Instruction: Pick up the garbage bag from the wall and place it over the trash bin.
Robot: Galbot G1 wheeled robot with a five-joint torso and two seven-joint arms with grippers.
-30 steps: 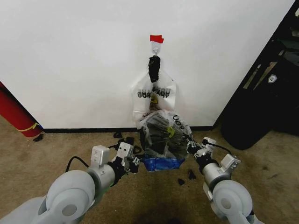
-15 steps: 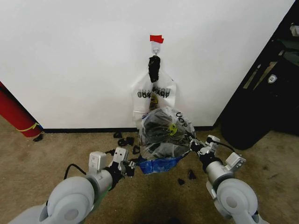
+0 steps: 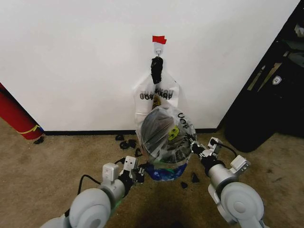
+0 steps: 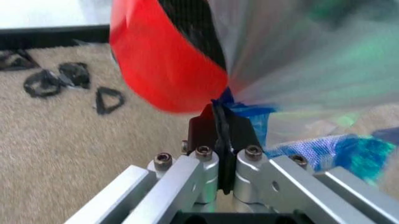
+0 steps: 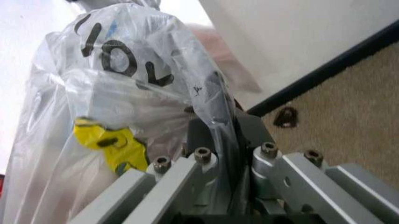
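1. Nearest the head camera, the left gripper (image 3: pixel 137 175) reaches forward low over the carpet (image 3: pixel 42 161), just left of the bin's base. In the left wrist view the left gripper (image 4: pixel 219 122) has its dark fingers pressed together on a blue-patched edge of the garbage bag (image 4: pixel 324 70), right beside the red bottom rim (image 4: pixel 162 70) of the trash bin.

2. On the other side, the right gripper (image 3: pixel 194 147) sits at the bag's right edge, a little higher than the left one. In the right wrist view the right gripper (image 5: pixel 227 126) is clamped on a fold of the clear plastic, with the black lettering and yellow smiley (image 5: pixel 115 142) of the garbage bag (image 5: pixel 112 70) just above it.

3. Between the two grippers, the garbage bag (image 3: pixel 166 137) is draped over the trash bin (image 3: pixel 154 135), whose black mesh shows through the plastic. The bin stands upright, its round top facing the camera.

4. Small black scraps (image 3: pixel 126 143) lie on the carpet near the bin.

5. Behind, a whitish printed bag (image 3: pixel 159 95) tied with black hangs from a hook (image 3: pixel 158 48) on the wall (image 3: pixel 71 61), under a strip of red tape (image 3: pixel 159 39).

6. A tall black object (image 3: pixel 266 104) stands at the far right, and a red cylinder (image 3: pixel 14 116) leans at the far left.
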